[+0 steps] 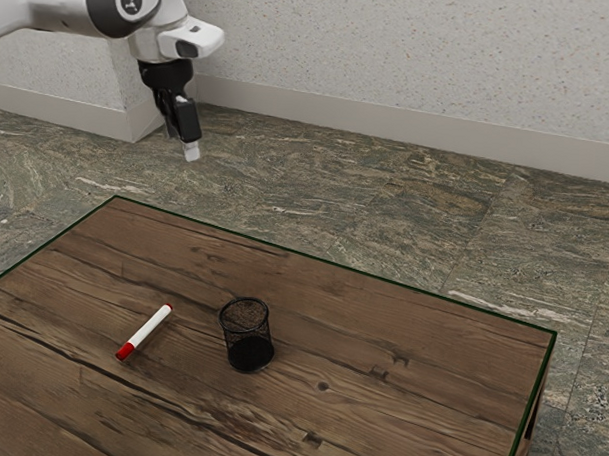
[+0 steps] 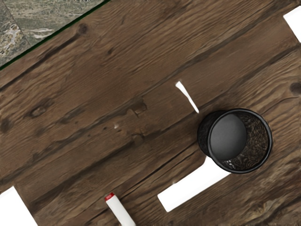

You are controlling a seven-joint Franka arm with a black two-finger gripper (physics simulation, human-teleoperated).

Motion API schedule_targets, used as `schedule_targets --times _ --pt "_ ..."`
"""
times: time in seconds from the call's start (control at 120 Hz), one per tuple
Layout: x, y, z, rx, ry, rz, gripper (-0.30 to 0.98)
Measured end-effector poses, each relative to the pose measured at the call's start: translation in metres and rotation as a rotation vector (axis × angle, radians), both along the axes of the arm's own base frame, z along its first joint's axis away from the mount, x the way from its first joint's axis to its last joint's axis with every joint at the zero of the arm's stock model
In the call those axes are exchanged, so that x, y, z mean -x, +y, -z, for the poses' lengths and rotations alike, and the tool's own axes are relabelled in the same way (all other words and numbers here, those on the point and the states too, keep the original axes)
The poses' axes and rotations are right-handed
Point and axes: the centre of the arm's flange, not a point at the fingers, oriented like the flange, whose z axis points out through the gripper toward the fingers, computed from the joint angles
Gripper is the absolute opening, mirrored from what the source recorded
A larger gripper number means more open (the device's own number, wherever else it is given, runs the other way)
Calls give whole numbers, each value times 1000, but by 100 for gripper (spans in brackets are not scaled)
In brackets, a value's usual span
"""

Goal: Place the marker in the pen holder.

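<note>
In the exterior view, a white and grey jointed robot arm reached in from the upper left; its black two-finger tool pointed down, raised well above the brown wooden counter (whether it was open or closed, I could not tell). A slim white cylindrical marker with red ends lay on its side on the counter; the round black mesh pen holder stood upright near it, toward the exterior view's right, the two apart; the wrist view looked down on the holder's round mouth, with part of the marker nearby.
</note>
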Motion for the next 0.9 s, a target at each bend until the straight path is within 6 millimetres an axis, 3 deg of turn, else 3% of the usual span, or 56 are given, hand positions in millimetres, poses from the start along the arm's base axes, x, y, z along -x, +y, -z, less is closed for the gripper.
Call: schedule_targets --times 0.175,0.292,0.425,0.517,0.583,0.692,0.75,0.9 --pt "4 5 5 1 16 70 69" --pt "37 50 43 26 112 -4 69" --pt "70 105 140 55 225 -163 69" --pt "90 130 207 56 228 -253 69" --pt "85 131 233 45 193 -277 67" --pt "61 89 276 29 140 -242 53" --pt "54 94 293 21 109 -268 46" --pt "38 111 313 42 30 -363 38"
